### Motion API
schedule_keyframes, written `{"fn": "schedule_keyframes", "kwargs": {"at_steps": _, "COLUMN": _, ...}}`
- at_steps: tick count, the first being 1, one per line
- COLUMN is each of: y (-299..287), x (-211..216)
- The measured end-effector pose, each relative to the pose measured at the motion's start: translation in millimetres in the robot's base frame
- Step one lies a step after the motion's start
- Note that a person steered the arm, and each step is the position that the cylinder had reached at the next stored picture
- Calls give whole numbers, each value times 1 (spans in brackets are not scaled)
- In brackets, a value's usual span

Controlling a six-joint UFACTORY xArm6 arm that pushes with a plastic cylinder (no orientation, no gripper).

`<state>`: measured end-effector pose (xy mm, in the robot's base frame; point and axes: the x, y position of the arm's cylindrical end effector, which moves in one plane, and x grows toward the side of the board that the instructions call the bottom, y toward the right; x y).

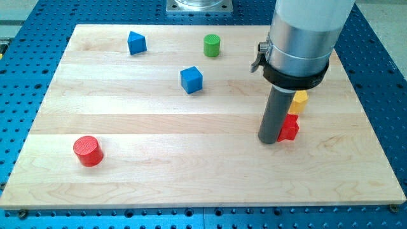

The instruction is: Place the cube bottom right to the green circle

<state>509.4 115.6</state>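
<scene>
The blue cube (191, 79) sits on the wooden board, below and a little left of the green circle (212, 46), which stands near the view's top. My tip (269, 140) rests on the board at the right, well to the right of and below the cube. It touches the left side of a red block (289, 128).
A yellow block (299, 101) sits just above the red block, partly hidden by the rod. A blue triangular block (136, 42) lies at the top left. A red circle (88, 151) lies at the bottom left. The board's right edge (372, 127) is near.
</scene>
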Motion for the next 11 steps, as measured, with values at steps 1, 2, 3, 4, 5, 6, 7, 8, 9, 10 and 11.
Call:
{"fn": "schedule_keyframes", "kwargs": {"at_steps": 1, "y": -15, "x": -1}}
{"fn": "schedule_keyframes", "kwargs": {"at_steps": 2, "y": 13, "x": -3}}
{"fn": "schedule_keyframes", "kwargs": {"at_steps": 3, "y": 17, "x": -3}}
{"fn": "schedule_keyframes", "kwargs": {"at_steps": 4, "y": 6, "x": -1}}
{"fn": "schedule_keyframes", "kwargs": {"at_steps": 5, "y": -100, "x": -23}}
{"fn": "schedule_keyframes", "kwargs": {"at_steps": 6, "y": -157, "x": -47}}
{"fn": "schedule_keyframes", "kwargs": {"at_steps": 7, "y": -163, "x": -83}}
{"fn": "schedule_keyframes", "kwargs": {"at_steps": 8, "y": -159, "x": -125}}
{"fn": "schedule_keyframes", "kwargs": {"at_steps": 9, "y": -125, "x": -153}}
{"fn": "schedule_keyframes", "kwargs": {"at_steps": 10, "y": -111, "x": -147}}
{"fn": "schedule_keyframes", "kwargs": {"at_steps": 11, "y": -133, "x": -117}}
